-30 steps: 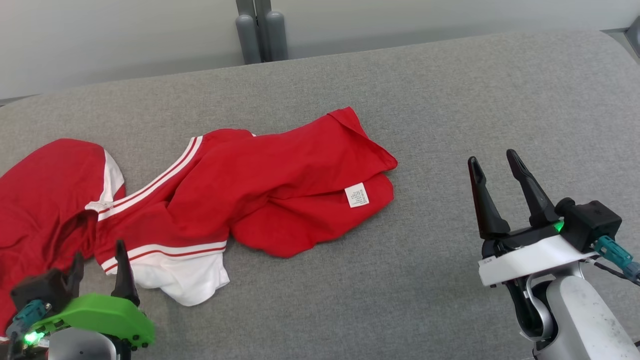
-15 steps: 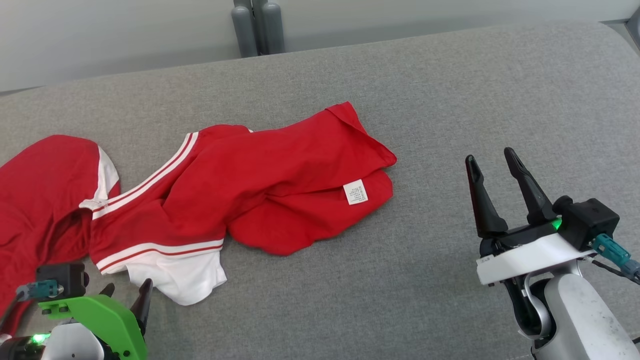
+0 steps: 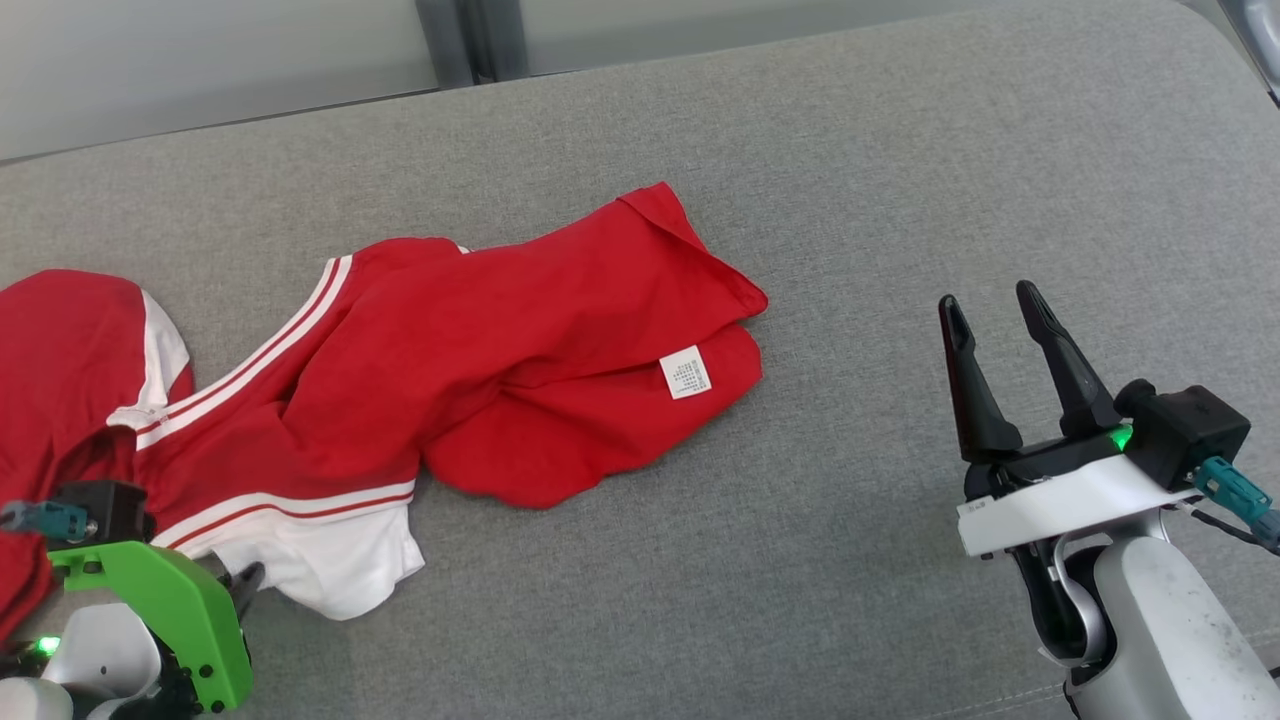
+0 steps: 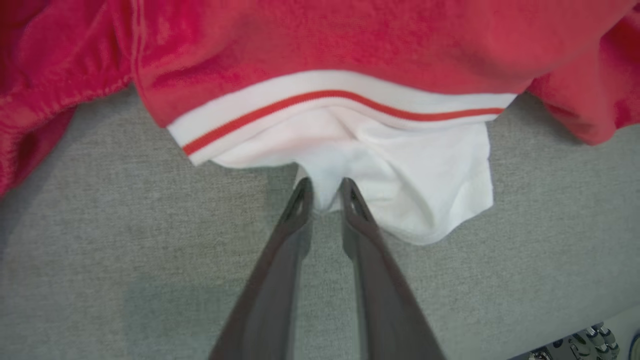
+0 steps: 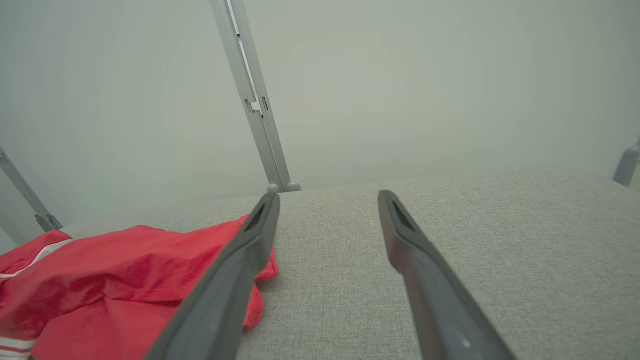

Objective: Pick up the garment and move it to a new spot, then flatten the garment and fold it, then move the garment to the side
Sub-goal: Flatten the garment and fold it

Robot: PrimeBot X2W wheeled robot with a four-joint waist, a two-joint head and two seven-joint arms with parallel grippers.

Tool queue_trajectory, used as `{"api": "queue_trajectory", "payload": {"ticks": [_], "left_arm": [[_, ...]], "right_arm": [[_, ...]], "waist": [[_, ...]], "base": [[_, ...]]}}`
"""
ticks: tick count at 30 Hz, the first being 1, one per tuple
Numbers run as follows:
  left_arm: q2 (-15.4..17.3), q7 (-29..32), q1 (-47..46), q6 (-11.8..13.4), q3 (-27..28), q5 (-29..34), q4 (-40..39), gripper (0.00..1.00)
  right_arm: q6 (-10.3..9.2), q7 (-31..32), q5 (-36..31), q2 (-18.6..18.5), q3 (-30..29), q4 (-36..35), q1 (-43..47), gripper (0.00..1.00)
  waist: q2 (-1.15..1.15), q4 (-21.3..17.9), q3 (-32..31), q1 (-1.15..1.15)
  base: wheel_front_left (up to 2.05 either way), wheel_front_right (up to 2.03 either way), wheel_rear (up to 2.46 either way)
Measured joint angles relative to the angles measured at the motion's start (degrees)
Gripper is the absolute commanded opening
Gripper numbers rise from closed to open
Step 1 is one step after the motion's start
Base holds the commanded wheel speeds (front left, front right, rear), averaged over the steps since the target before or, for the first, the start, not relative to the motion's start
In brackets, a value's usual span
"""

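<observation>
A red garment [image 3: 520, 340] with white stripes and a white sleeve lies crumpled across the left half of the grey cushioned surface [image 3: 850, 200]. A white label faces up near its right end. My left gripper [image 4: 326, 192], on its green mount at the lower left of the head view [image 3: 238, 585], is low at the garment's near edge. It is pinched on the white sleeve hem [image 4: 400, 190]. My right gripper [image 3: 990, 300] hovers open over bare surface well to the right of the garment [image 5: 125, 270], with nothing between its fingers [image 5: 250, 240].
The surface's far edge meets a pale wall with a grey metal post [image 5: 255, 105] behind it. A second slanted post [image 5: 25, 195] stands at the far left. Bare grey cushion stretches to the right of the garment and in front of it.
My left gripper dropped from above the striped sleeve to its near edge and closed on the white hem. The head camera tilted, shifting the whole picture. The right gripper stayed open in place.
</observation>
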Motion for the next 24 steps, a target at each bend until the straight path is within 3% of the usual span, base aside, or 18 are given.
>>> {"api": "queue_trajectory", "payload": {"ticks": [14, 24], "left_arm": [[3.30, 4.27, 0.66, 1.35, 1.80, -2.25, -12.11, 0.00], [5.54, 8.61, 7.19, 4.32, 2.87, -4.77, -20.96, 0.00]], "right_arm": [[-0.01, 0.00, -0.03, 0.58, -0.85, 0.60, 0.04, 1.00], [0.00, 0.00, 0.08, -0.49, -1.97, 1.08, 0.33, 1.00]], "waist": [[0.00, 1.77, -1.57, 0.00], [0.00, 3.63, -3.12, 0.00]], "base": [[0.00, 0.00, 0.00], [0.00, 0.00, 0.00]]}}
